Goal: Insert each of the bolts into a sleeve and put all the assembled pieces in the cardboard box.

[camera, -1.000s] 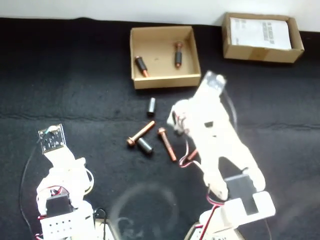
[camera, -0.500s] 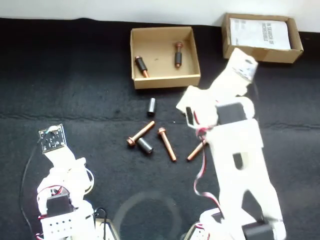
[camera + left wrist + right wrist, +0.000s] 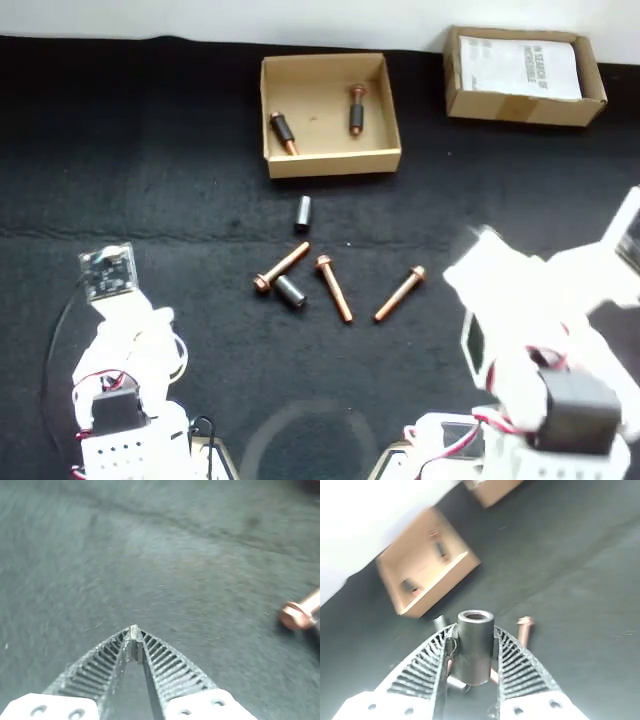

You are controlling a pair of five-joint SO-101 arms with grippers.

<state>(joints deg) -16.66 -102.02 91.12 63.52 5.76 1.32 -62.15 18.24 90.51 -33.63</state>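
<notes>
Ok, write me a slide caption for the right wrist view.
Right gripper holding a grey sleeve, open end toward the camera; a loose bolt and the cardboard box lie beyond.

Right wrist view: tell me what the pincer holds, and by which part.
The right pincer holds a dark sleeve, clamped across its side walls, with its open end sticking out past the tips.
</notes>
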